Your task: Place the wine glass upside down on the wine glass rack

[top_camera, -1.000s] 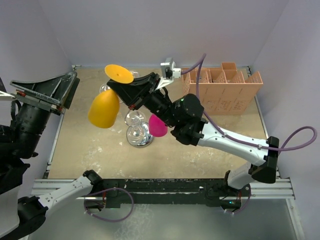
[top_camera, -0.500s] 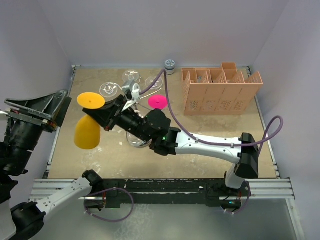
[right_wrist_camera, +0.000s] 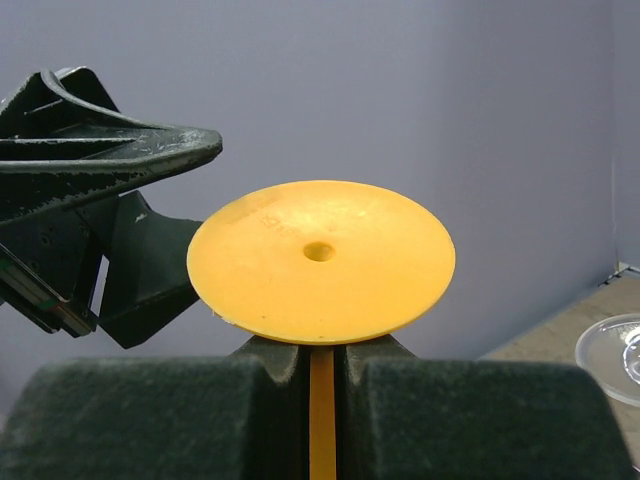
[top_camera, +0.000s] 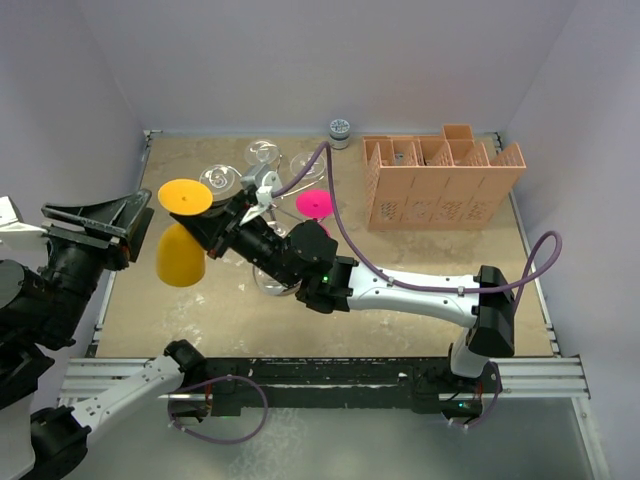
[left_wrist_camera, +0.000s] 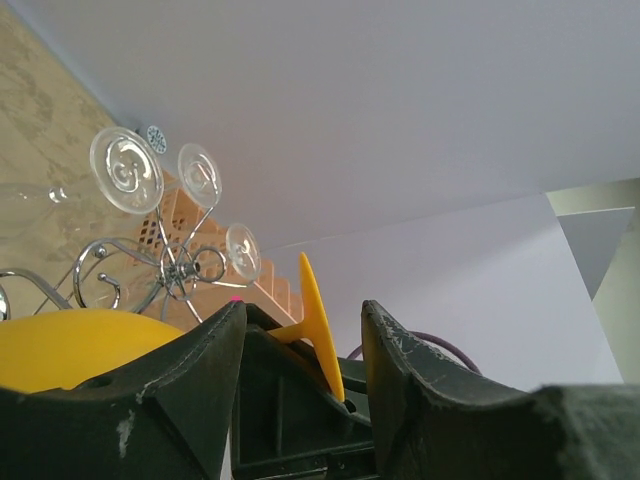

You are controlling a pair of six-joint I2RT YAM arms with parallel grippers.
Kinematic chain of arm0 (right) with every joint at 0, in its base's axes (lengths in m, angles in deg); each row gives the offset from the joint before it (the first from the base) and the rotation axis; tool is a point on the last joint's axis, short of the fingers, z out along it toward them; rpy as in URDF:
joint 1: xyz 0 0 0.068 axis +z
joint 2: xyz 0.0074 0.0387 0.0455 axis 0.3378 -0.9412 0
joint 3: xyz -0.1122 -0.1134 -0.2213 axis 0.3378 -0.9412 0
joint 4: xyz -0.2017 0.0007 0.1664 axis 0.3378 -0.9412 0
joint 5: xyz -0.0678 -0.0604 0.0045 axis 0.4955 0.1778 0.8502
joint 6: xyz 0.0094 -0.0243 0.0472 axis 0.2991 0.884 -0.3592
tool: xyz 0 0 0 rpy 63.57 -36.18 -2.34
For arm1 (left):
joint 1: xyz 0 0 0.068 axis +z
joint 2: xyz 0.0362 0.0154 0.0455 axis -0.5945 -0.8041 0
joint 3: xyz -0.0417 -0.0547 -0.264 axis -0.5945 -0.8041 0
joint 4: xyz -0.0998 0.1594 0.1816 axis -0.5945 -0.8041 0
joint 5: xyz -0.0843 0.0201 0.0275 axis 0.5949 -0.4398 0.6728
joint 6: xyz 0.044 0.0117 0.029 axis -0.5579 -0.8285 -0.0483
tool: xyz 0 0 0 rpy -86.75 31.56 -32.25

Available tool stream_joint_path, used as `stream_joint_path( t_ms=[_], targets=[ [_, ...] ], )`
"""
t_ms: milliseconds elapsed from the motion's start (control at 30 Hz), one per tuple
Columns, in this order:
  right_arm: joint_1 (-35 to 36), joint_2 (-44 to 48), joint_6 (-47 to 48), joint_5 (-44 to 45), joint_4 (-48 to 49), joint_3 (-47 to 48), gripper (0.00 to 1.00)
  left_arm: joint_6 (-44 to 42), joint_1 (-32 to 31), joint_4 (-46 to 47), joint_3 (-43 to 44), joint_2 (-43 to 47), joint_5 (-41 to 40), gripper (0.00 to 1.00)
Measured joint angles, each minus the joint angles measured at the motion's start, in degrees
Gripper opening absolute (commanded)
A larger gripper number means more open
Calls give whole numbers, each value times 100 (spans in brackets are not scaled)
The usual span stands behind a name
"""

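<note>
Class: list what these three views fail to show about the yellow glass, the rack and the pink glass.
Top view: the wine glass rack is mostly covered by the right arm.
Right wrist view: the yellow wine glass has its bowl hidden below the right gripper.
Top view: the pink glass shows only its foot; the arm hides the rest.

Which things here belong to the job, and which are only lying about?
Job: yellow wine glass, stem clamped in right gripper; wine glass rack.
Lying about: orange-pink slotted box; small grey round object; clear glasses; pink glass.
</note>
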Motion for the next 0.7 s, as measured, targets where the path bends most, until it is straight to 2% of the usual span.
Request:
stream_joint_path(
  t_ms=[300,567,633,700],
  targets=[
    [0,0,192,-11,2,-4,0,101,0,269,-219,-103,332,46],
    [9,-2,457,-352,24,-92,0,173,2,433,-525,-85,435,12],
    [20,0,542,-437,66,-146,0,214,2,426,-553,-39,387,0],
    [26,-2,671,-522,98,-203,1,249,2,284,-560,22,376,0]
  ],
)
